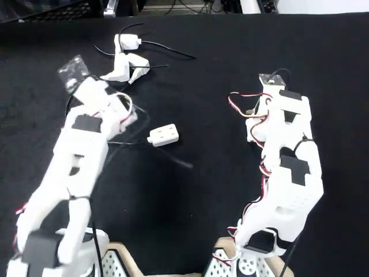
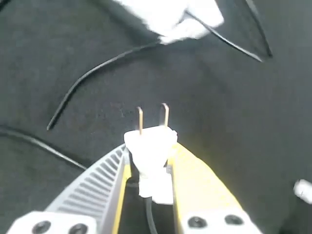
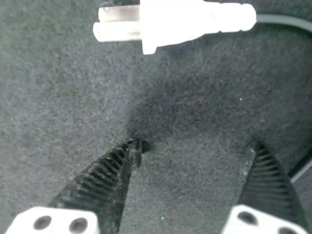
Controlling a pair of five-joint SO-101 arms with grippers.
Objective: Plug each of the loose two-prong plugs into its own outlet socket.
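Plug (image 2: pixel 148 140) clamped in left pincer (image 2: pixel 149 149), right pincer (image 3: pixel 195 145) spread

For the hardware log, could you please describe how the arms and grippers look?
The left arm and right arm are white with black motors and red and white wires. The left gripper has grey and yellow fingers; the right gripper, ribbed black ones.

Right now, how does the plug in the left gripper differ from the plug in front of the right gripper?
The held plug is clamped in the left gripper, prongs pointing away from it; the loose plug lies flat on the black cloth, untouched, beyond the open right gripper. Both are white, two-pronged, with dark cords.
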